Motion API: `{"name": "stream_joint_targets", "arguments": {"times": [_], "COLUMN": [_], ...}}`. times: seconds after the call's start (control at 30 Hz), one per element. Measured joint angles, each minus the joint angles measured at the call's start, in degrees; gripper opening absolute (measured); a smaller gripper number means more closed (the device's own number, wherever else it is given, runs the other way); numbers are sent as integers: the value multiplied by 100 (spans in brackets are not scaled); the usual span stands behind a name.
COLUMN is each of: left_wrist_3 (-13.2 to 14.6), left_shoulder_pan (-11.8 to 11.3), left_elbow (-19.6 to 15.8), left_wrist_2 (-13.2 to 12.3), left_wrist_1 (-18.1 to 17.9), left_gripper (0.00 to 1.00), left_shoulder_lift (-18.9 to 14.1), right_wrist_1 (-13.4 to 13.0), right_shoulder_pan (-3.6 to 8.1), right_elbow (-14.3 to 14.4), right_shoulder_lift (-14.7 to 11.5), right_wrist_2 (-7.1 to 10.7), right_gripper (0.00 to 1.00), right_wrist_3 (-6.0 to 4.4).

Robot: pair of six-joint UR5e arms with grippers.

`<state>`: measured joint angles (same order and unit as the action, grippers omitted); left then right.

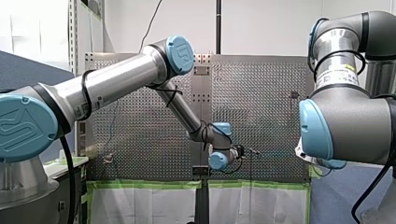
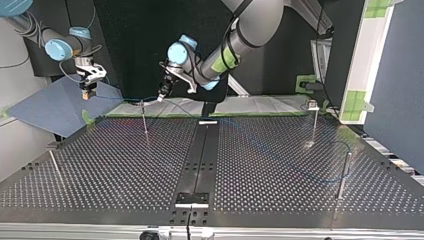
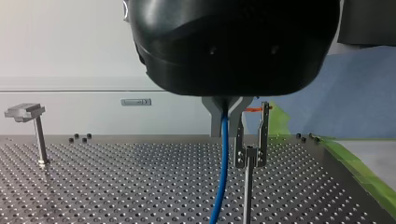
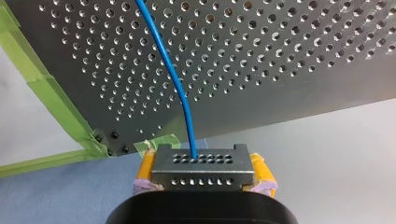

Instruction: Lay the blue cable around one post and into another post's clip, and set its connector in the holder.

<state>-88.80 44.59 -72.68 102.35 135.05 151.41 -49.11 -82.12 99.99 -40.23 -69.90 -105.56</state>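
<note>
Clamped in my right gripper (image 4: 203, 176), between its yellow pads (image 4: 145, 169) and just off the desk (image 3: 116, 177) corner, sits the connector (image 4: 201, 167). From it the blue cable (image 4: 173, 79) runs over the desk. My left gripper (image 3: 227, 109) is closed on that cable further along. Just beside it stands the clip post (image 3: 251, 149), fork upright, the cable not yet inside. I cannot make out the holder or the cable's far run.

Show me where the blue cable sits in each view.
Front view: too faint to find.
Top view: blue cable strung from my right gripper to my left gripper.
Left wrist view: hangs from my left gripper, beside the clip post.
Right wrist view: runs ahead from the connector in my right gripper.
Landmark: the clip post, also in the top view by my left gripper.
</note>
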Motion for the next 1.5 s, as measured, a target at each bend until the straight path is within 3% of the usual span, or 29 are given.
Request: {"name": "stream_joint_targets", "arguments": {"times": [1.0, 1.5], "left_wrist_3": [-270, -302], "left_shoulder_pan": [-238, -169], "left_elbow": [-77, -47], "left_wrist_2": [-170, -281], "left_wrist_1": [-157, -188], "left_gripper": [0, 0], "left_shoulder_lift": [95, 271], "right_wrist_1": [-57, -110], "right_shoulder_pan": [-26, -40], "right_elbow": [0, -1], "right_shoulder_lift": [0, 5], "right_wrist_2": [30, 29], "right_gripper": [0, 0], "right_wrist_3": [-11, -30]}}
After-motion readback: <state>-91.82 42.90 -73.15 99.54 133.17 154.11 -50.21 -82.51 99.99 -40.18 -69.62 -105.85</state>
